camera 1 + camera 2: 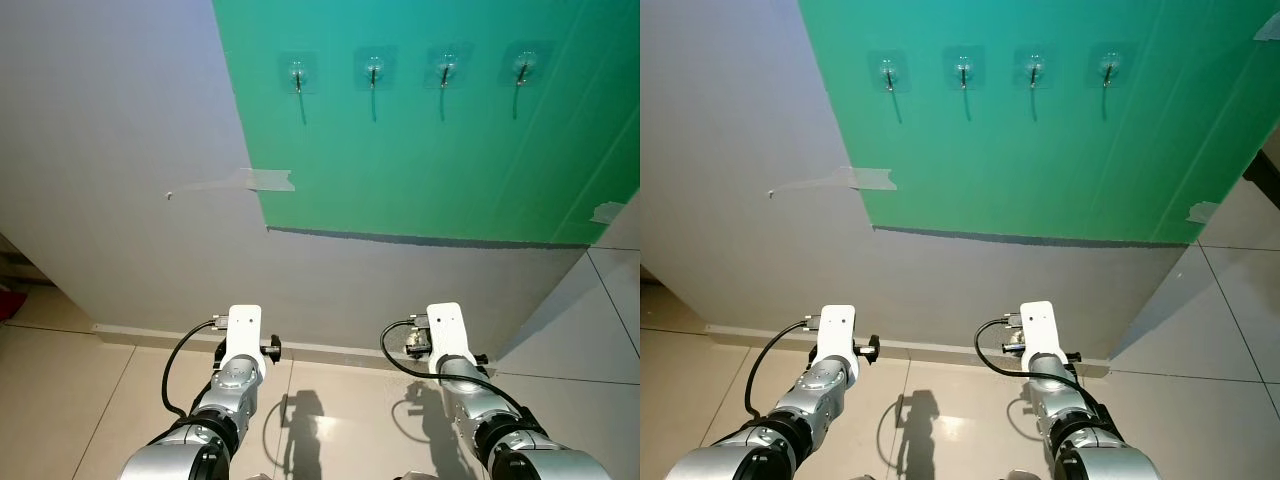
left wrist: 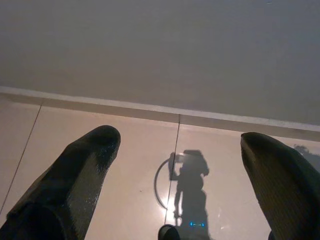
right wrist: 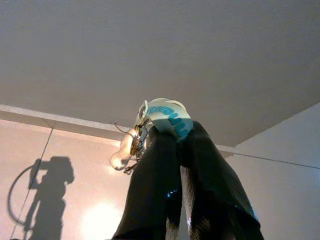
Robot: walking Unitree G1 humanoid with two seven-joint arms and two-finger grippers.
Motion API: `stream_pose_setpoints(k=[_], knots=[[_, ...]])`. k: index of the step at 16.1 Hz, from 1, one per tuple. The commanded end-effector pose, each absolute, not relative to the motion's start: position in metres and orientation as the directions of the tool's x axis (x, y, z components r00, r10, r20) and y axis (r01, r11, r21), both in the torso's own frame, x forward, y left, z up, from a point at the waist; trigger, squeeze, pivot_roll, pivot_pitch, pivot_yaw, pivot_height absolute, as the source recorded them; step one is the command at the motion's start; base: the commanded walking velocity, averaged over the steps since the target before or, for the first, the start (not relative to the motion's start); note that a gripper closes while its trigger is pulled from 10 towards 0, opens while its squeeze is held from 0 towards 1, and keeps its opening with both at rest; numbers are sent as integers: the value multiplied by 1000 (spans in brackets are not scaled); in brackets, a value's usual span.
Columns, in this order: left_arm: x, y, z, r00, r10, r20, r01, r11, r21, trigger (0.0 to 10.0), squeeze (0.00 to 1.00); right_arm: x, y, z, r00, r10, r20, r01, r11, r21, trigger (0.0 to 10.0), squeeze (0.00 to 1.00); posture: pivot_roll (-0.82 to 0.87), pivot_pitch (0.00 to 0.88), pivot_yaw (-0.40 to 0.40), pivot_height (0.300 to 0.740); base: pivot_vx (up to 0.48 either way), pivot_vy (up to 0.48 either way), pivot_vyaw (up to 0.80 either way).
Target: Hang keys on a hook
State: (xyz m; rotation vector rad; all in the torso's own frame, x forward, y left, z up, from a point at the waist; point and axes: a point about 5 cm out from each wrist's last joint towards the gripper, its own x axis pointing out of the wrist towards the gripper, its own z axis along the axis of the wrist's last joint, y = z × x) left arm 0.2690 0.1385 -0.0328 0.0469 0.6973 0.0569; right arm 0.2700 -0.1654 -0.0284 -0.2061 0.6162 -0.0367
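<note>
Right gripper point(image 3: 172, 120) was pinched shut on the keys point(image 3: 131, 145) by their white-and-blue tag, low at my 5 o'clock; the four hooks point(image 1: 297, 74) stood high on the green panel point(image 1: 430, 170) at 12. My left gripper point(image 2: 175, 165) hung spread and empty. I judged the bunch light, loose and prone to swing, best offered to a hook by its ring.

A beige tiled floor point(image 1: 330, 410) is running along the wall's white skirting point(image 1: 330, 350) at 6 o'clock, catching glare and the arms' shadows point(image 1: 300, 420) at 6 o'clock.
</note>
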Motion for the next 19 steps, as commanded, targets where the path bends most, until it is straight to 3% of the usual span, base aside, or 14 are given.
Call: stream_pose_setpoints(k=[1, 2, 19], knots=[[274, 142, -29, 774, 76, -628, -33, 996, 80, 10000, 0, 273, -164, -26, 817, -95, -568, -40, 975, -219, 0, 0, -151, 0, 64, 740, 0, 0, 0], [273, 142, -29, 774, 76, -628, -32, 996, 81, 10000, 0, 271, -159, -28, 813, -55, -579, -55, 984, -170, 0, 0, -151, 0, 64, 740, 0, 0, 0], [270, 145, -32, 765, 75, -640, -20, 995, 94, 10000, 0, 267, -167, -32, 797, -80, -598, -55, 977, -204, 0, 0, -146, 0, 69, 740, 0, 0, 0]])
